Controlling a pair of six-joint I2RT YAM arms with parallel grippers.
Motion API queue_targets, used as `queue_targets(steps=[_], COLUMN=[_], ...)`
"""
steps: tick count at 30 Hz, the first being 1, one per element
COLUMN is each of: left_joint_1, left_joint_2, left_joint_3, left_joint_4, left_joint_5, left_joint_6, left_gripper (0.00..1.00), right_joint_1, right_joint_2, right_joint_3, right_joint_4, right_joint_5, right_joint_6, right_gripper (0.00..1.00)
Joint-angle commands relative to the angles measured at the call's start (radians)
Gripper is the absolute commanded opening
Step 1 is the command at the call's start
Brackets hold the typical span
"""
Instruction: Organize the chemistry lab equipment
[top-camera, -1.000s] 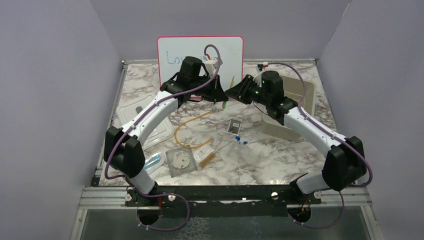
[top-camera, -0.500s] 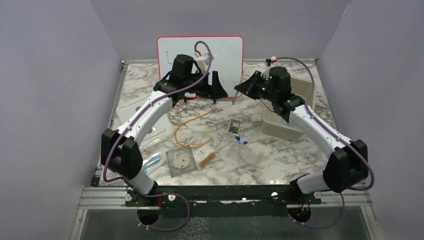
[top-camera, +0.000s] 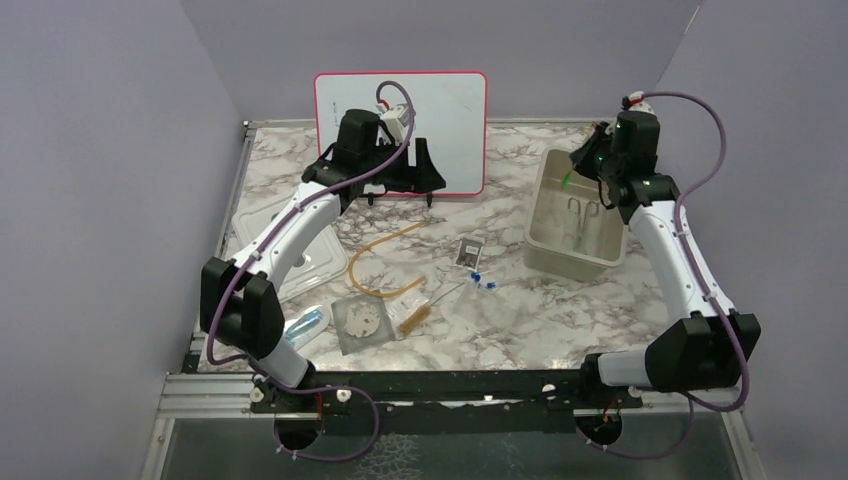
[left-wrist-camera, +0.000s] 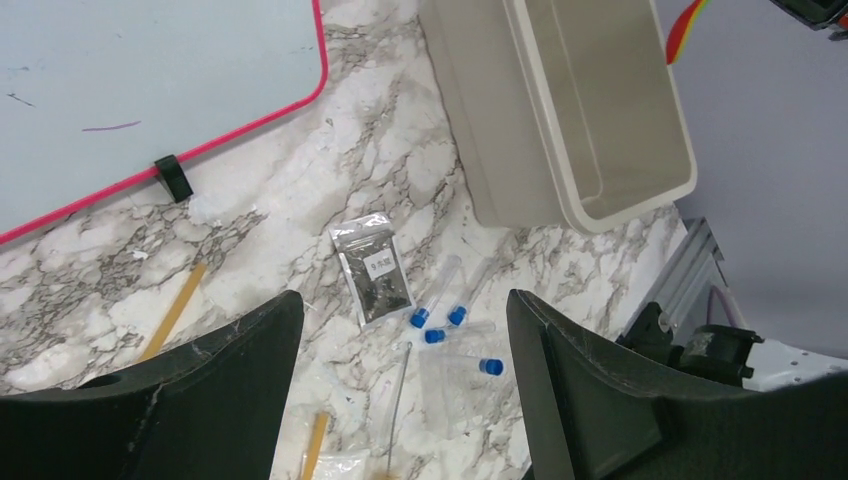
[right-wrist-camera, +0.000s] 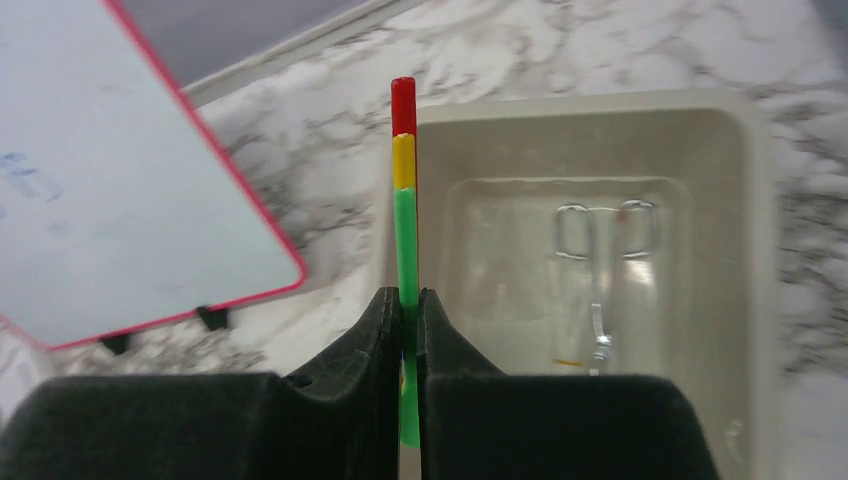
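Two jaws of the right gripper (right-wrist-camera: 405, 300) are pinched shut on the red-tipped stick (right-wrist-camera: 403, 180), its green-and-yellow stem upright over the rim of the beige bin (right-wrist-camera: 757, 200), where metal forceps (right-wrist-camera: 598, 290) lie. The step in hand looks like depositing it; next it needs lowering over the bin's floor, then release. The left gripper (left-wrist-camera: 402, 300) hangs spread wide, empty, above a clear packet (left-wrist-camera: 373, 270) and blue-capped tubes (left-wrist-camera: 440, 322) on the desk (left-wrist-camera: 300, 190).

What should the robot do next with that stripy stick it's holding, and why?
Probably bring the right gripper a little lower over the beige bin and let go. It is shut on the striped stick, the bin lies open below, and metal forceps already lie inside.
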Motion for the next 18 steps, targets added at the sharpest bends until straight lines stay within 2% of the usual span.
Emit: queue_targets(steps=[1, 4, 8, 18], left_joint_1=[0.003, 0.003, 0.003, 0.003], left_joint_2=[0.059, 0.096, 0.138, 0.198], left_joint_3=[0.060, 0.089, 0.116, 0.145], left_joint_4=[-0.017, -0.022, -0.029, -0.064], left_joint_5=[-0.070, -0.091, -0.111, -0.090], left_joint_6=[0.026, 0.031, 0.034, 0.062], left_gripper=[0.77, 0.77, 0.77, 0.77], right_joint_1=[-0.076, -0.097, -0.125, -0.126], right_joint_2=[-0.011, 0.023, 0.096, 0.285], right_joint_3=[-0.017, -0.075, -0.073, -0.121], right_joint_4=[-0.104, -0.109, -0.154, -0.134], right_joint_5=[0.047, 0.117, 0.109, 0.156], right_joint_6=[-0.140, -0.149, -0.111, -0.169], right_gripper=[0.09, 0.09, 0.10, 0.15])
